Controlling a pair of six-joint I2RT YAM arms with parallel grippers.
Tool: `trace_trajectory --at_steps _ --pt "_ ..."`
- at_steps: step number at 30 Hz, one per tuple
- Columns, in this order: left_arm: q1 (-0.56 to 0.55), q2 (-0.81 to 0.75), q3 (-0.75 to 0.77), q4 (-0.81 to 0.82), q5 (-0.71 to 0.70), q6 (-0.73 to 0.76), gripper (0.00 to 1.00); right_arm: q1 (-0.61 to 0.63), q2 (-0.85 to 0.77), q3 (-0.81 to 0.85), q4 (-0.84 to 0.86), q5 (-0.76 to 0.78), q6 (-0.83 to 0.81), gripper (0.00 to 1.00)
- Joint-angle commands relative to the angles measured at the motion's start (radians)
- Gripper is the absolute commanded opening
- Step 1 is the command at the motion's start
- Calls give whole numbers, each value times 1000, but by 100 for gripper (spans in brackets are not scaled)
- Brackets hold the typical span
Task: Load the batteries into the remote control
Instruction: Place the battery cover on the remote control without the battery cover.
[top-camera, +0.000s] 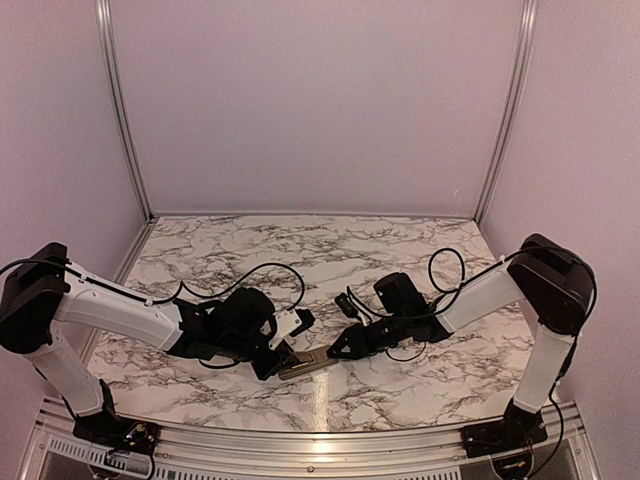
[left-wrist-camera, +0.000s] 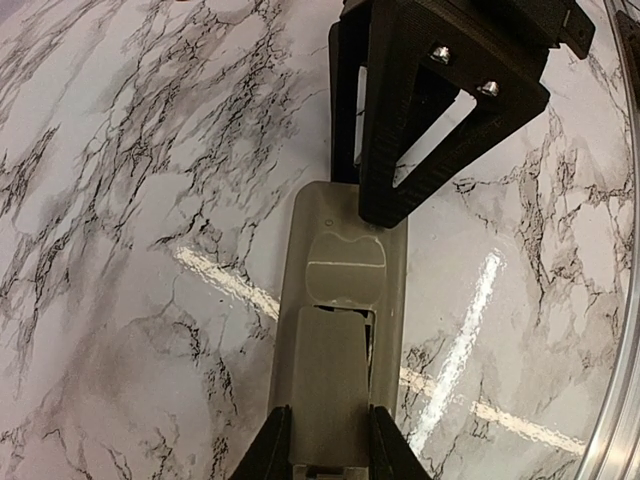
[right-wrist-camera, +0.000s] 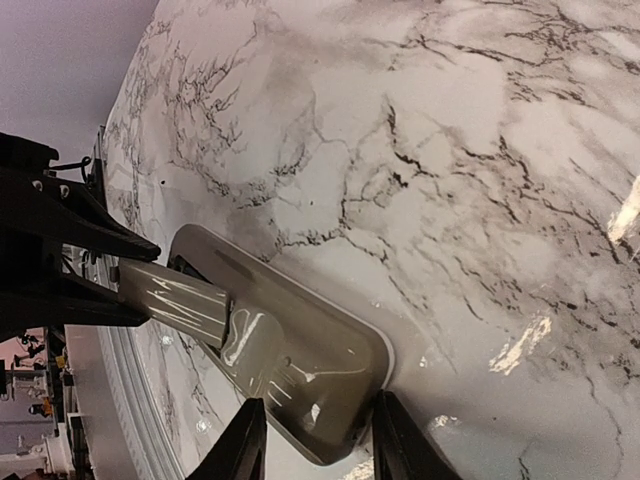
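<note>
The remote control (top-camera: 308, 362) lies back side up on the marble table between both arms, its greyish back showing in the left wrist view (left-wrist-camera: 345, 235) and the right wrist view (right-wrist-camera: 330, 350). My left gripper (left-wrist-camera: 328, 418) is shut on the grey battery cover (left-wrist-camera: 330, 375), which sits tilted over the compartment at the remote's near end, with a dark gap along its edge. My right gripper (right-wrist-camera: 318, 420) is closing on the remote's other end, one finger on each long side. The batteries are not in view.
Black cables (top-camera: 262, 272) loop over the table behind both wrists. A metal rail (top-camera: 320, 442) runs along the near edge, and pale walls with metal posts (top-camera: 120, 110) close in the back and sides.
</note>
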Motion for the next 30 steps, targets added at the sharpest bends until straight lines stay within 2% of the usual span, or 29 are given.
trace_trajectory --at_steps 1,10,27,30 --pt "6 28 25 -5 13 6 10 13 21 0 3 -16 -2 34" --pt "6 48 44 -15 84 8 9 13 18 -4 5 -19 -5 33" --pt "9 83 58 -77 116 -2 9 13 15 -16 15 -14 -3 32" --pt "16 87 78 -104 112 -46 8 13 13 -17 17 -14 -3 32"
